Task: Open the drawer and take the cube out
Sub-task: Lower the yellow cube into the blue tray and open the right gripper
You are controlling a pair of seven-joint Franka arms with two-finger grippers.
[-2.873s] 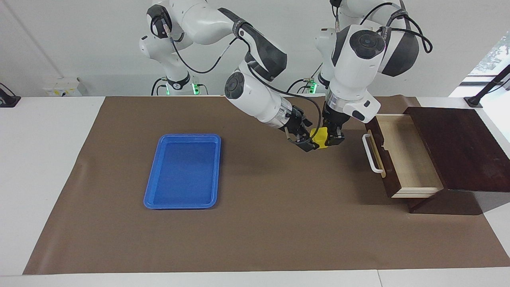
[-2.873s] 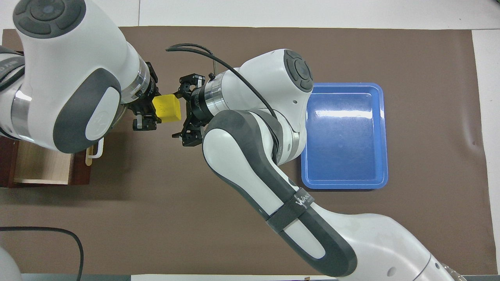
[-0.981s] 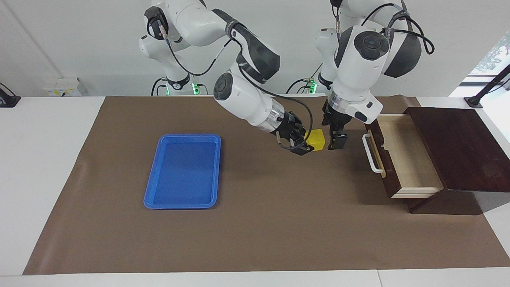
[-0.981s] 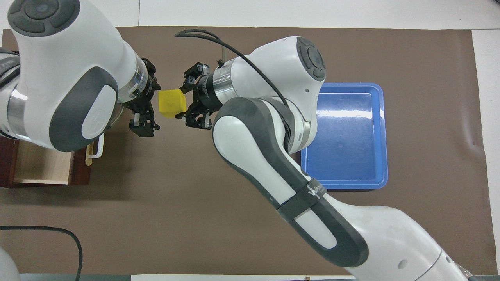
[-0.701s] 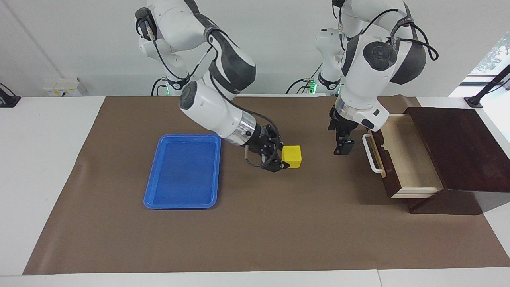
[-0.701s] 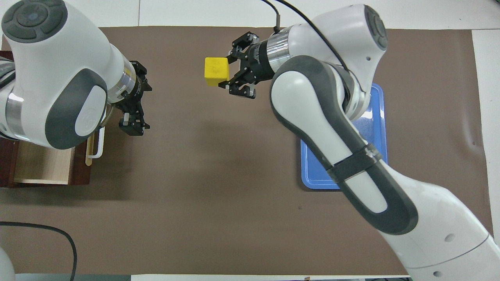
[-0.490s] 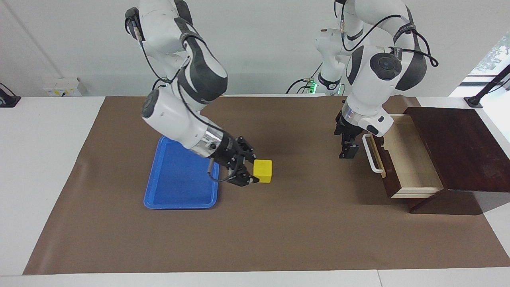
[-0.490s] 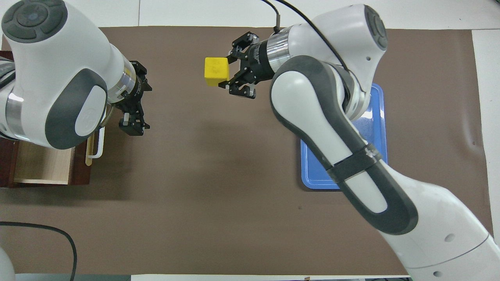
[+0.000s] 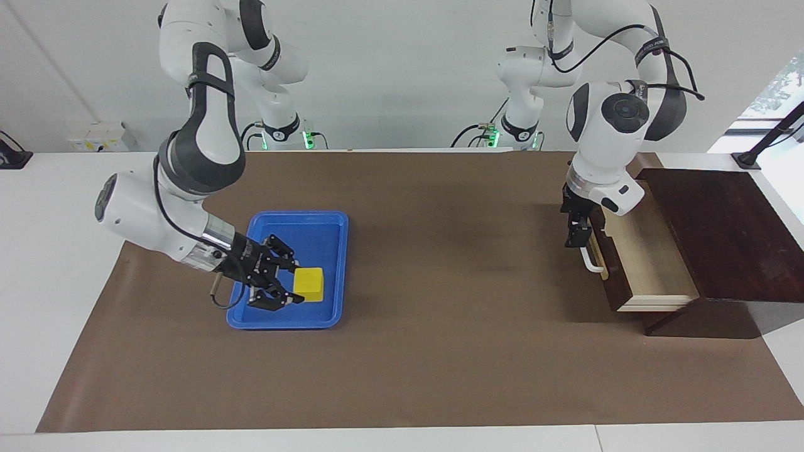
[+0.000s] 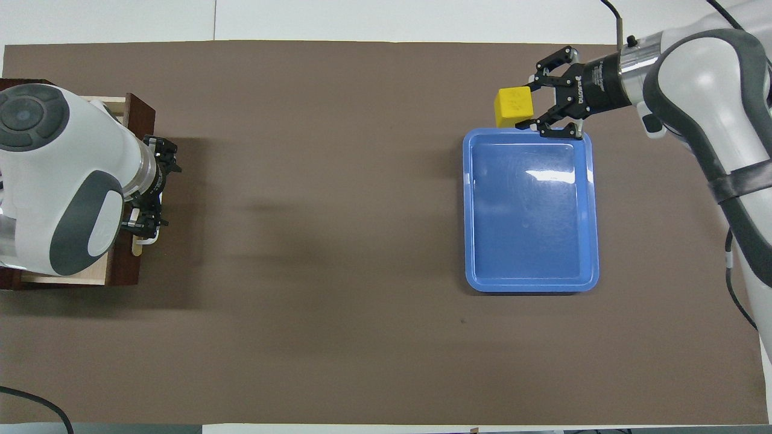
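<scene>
My right gripper is shut on the small yellow cube and holds it well above the end of the blue tray farther from the robots. The overhead view shows the right gripper and the cube over that edge of the tray. The dark wooden drawer is pulled open, and its pale inside holds nothing. My left gripper is open and empty, right in front of the drawer at its white handle. I cannot tell whether it touches the handle.
The dark wooden box that holds the drawer stands at the left arm's end of the table. A brown mat covers the table. The blue tray lies toward the right arm's end.
My right gripper has carried the cube from over the middle of the mat to over the blue tray. My left gripper has moved to the drawer's front by the handle.
</scene>
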